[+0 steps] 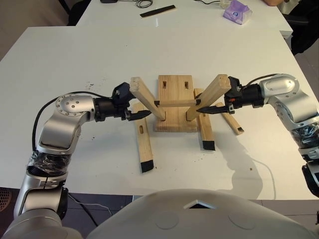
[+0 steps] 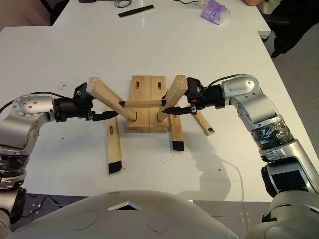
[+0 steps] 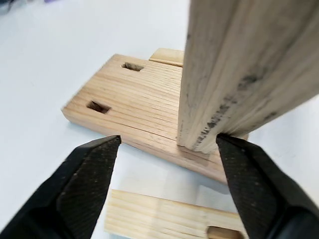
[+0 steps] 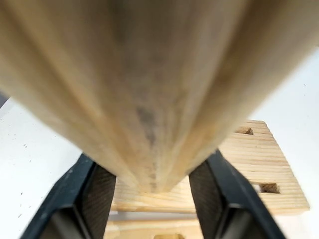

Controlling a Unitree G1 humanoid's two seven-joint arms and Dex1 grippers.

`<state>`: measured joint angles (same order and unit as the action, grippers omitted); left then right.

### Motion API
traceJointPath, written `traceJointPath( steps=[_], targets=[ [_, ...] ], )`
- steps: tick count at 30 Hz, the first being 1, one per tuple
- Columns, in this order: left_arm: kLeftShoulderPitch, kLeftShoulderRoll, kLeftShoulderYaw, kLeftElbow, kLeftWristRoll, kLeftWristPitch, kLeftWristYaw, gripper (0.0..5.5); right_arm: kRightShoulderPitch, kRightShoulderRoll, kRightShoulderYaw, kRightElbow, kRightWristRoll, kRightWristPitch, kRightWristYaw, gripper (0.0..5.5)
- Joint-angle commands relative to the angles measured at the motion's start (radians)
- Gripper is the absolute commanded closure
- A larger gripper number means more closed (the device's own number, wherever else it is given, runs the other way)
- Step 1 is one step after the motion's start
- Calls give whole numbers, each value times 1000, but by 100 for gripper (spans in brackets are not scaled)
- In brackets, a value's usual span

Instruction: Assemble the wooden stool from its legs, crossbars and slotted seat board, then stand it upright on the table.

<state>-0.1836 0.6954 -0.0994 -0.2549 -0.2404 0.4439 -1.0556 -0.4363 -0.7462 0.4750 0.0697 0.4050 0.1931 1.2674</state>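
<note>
Blurred leg close up, seat board partly hidden behind it

left arm: silver-grey rounded shell, disc dotted with small screws, black cable looping off | right arm: same silver, black cable | wrists: black | left gripper fingers: black, tapered

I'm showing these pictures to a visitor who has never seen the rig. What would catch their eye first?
Mid-table, two pale wooden legs joined by a thin wooden crossbar stand splayed in a V on the slotted wooden seat board. The right hand clamps one leg; the left hand sits open by the other. Two black-tipped wooden legs lie flat on the white table alongside.
</note>
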Motion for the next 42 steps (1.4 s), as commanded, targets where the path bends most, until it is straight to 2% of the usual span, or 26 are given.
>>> traceJointPath(
  steps=[1, 5, 13, 19, 25, 31, 37, 42],
  targets=[
    [-21, -72, -65, 55, 4, -123, -9, 118, 26, 122, 68, 5, -60, 26, -4, 248],
    [-15, -56, -66, 113, 34, -183, -20, 74, 31, 145, 41, 13, -91, 24, 6, 187],
    [5, -11, -39, 164, 49, -246, -26, 70, 32, 178, -19, 55, -153, 1, -22, 69],
    [43, 33, -17, 222, 90, -331, -19, 70, 76, 127, -101, -17, -121, 41, -2, 69],
    [89, 25, -12, 203, 90, -337, 13, 70, 132, 89, -173, -95, -89, 77, -4, 69],
    [190, 13, 3, 0, -25, -229, 21, 70, 192, 76, -226, -102, -78, 76, -20, 69],
    [259, 27, -94, 39, 159, -260, 116, 70, 227, 87, -258, 72, -122, 4, -46, 69],
    [271, 32, -96, 61, 180, -256, 148, 70, 251, 73, -248, 205, -173, -75, -33, 69]
  ],
)
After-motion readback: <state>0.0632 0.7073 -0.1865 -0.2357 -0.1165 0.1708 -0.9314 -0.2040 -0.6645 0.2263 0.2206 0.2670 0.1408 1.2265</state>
